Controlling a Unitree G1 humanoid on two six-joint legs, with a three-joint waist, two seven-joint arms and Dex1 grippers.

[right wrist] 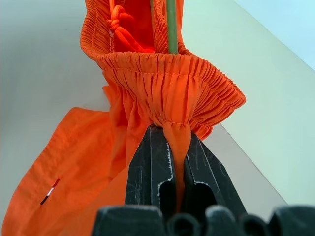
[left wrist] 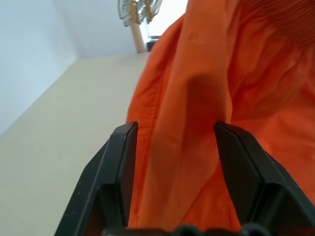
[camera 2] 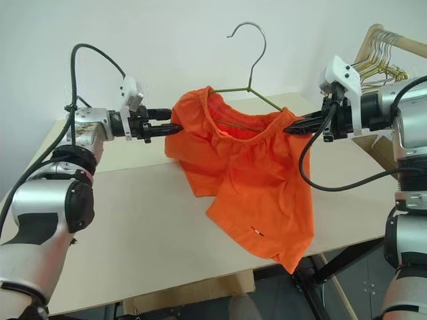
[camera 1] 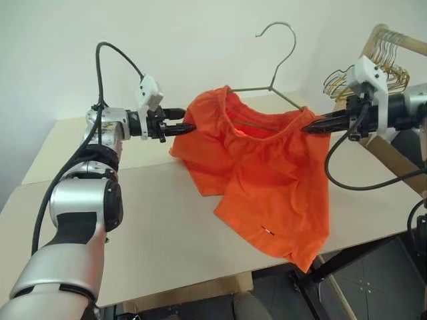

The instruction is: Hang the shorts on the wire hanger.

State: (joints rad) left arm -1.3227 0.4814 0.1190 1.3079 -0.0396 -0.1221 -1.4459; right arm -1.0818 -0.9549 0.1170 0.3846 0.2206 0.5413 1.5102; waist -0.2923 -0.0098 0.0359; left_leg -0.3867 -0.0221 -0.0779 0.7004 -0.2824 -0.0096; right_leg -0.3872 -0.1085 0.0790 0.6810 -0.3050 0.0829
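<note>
Beside the shorts, spare hangers crowd a rack; hanger inside waistband. Right gripper pinches waistband; left gripper straddles fabric, half-wide.

I'm standing in what looks like a bare test room or lab: a plain pale tabletop on black metal legs, blank white walls right behind it. Just beside the table's far right corner, a wooden rack carries a bunch of gold and dark wire hangers. Below the table, grey floor.
</note>
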